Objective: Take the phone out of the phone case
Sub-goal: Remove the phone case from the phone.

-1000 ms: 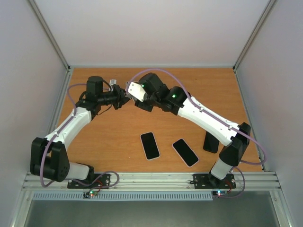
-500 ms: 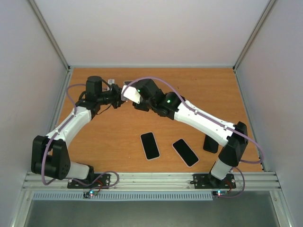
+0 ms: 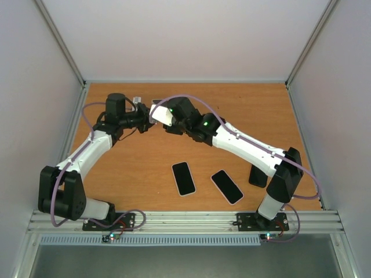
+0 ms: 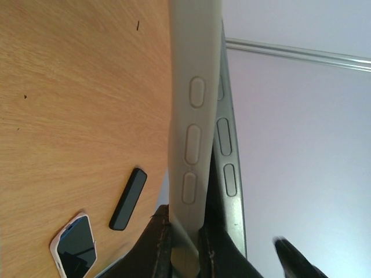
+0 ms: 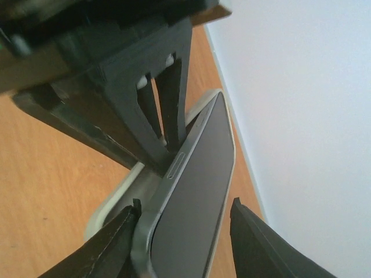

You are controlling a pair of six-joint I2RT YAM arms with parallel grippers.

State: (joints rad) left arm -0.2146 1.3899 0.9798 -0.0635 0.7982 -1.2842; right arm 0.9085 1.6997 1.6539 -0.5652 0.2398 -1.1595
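The wooden table fills the floor of a white-walled enclosure, and both arms are meeting over its far left part, close to the far edge. The right arm stretches in a long arch from its base at the near right corner. The left arm bends up along the left edge to face it.

Three spare handsets lie toward the near edge. A white-rimmed phone is near the middle and a second phone is just right of it. A dark handset sits beside the right arm, partly hidden by it.

Up where the arms meet is the phone, dark screen and grey metal frame, tilted up out of the pale phone case. From the left wrist there's a clear gap between the case's side wall, with its moulded button bumps, and the phone's metal edge beside it. So it's partly out along that side!

The left gripper is pressed tight on the case wall, one black finger on each face. The right gripper straddles the phone. Its left finger is against the frame and its right finger is just off the far edge, and I can't tell whether it's truly squeezing.
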